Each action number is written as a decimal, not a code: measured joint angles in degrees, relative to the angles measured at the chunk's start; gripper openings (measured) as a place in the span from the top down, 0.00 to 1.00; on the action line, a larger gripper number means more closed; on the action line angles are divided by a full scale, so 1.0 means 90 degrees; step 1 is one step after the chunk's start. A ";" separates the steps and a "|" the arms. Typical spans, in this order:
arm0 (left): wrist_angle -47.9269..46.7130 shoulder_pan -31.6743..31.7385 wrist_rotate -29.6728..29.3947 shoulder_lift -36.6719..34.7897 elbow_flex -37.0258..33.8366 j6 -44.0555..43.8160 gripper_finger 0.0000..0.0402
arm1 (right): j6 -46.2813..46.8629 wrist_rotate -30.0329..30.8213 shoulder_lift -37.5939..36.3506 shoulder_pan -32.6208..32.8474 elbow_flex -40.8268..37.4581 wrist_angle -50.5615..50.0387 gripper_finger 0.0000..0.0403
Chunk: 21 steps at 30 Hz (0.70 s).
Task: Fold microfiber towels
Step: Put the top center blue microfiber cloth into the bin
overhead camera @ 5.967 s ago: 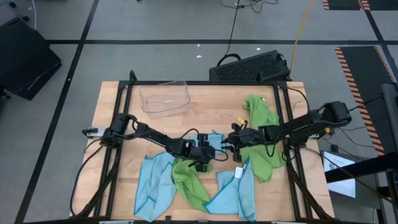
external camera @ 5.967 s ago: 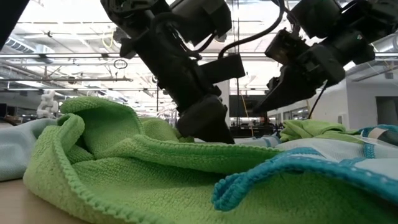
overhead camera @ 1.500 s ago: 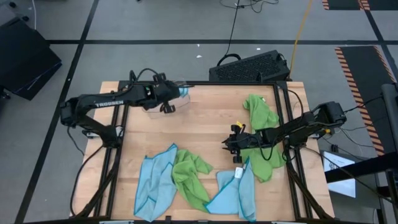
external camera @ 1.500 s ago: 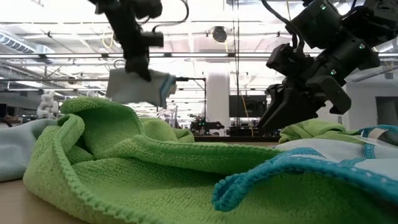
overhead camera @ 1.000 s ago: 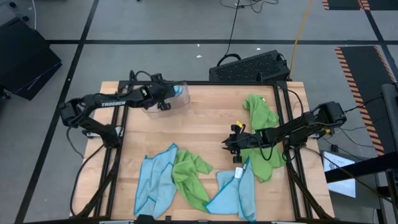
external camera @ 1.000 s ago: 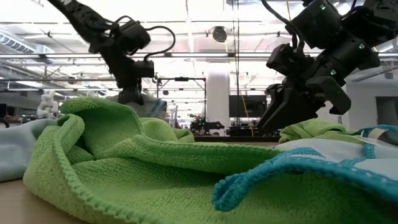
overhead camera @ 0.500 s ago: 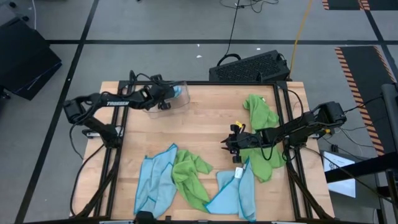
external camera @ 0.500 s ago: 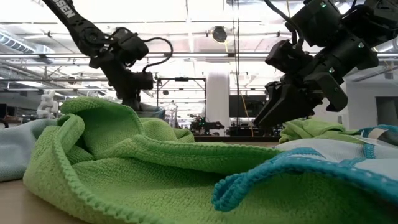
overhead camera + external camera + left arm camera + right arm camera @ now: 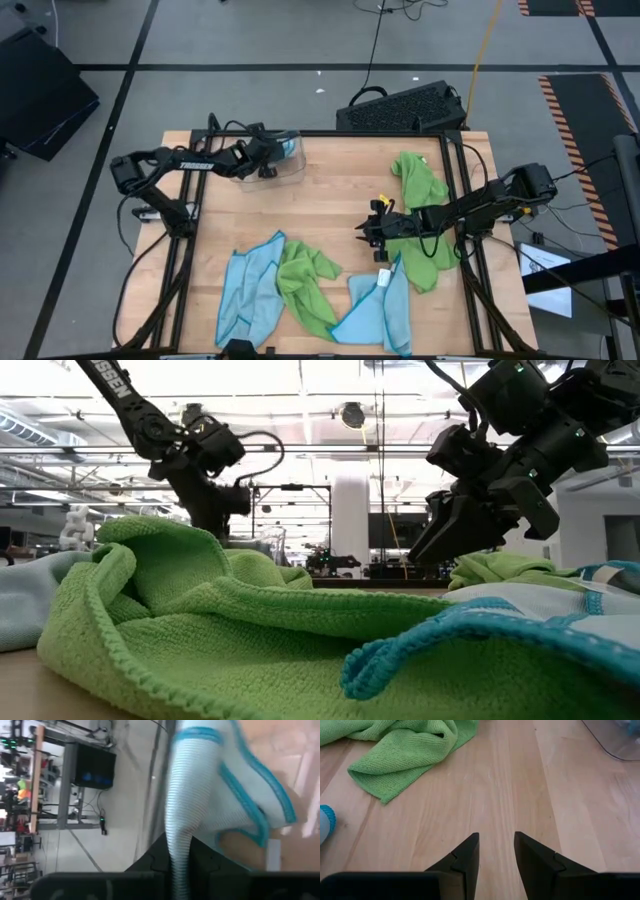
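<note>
The left gripper (image 9: 272, 150) is nipped on a folded blue towel (image 9: 210, 805) over the clear tray (image 9: 290, 160) at the table's far left. The right gripper (image 9: 495, 851), jaws apart and empty, hovers mid-table beside a green towel (image 9: 425, 215); more towels (image 9: 300, 295) lie near the front edge.

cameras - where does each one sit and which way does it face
High: above, straight down; both arms, clear tray.
Low: table height, level across green towel; both arms above.
Left wrist: past left gripper pinching blue towel.
Right wrist: past open right gripper, bare wood.
Shared: high and right wrist both show the tray.
</note>
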 joint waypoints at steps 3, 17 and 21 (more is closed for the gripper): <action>-0.0017 -0.0068 0.0009 0.0072 0.0000 0.0005 0.87 | -0.0015 0.0000 0.0000 0.0000 0.0000 0.0000 0.72; -0.0075 -0.0774 -0.1023 -0.0252 0.0005 0.0512 0.93 | -0.0051 0.0015 0.0002 0.0000 0.0000 0.0006 0.72; -0.0070 -0.1043 -0.1629 -0.0251 0.0012 0.0523 0.96 | -0.0041 0.0015 0.0002 0.0000 0.0000 0.0002 0.72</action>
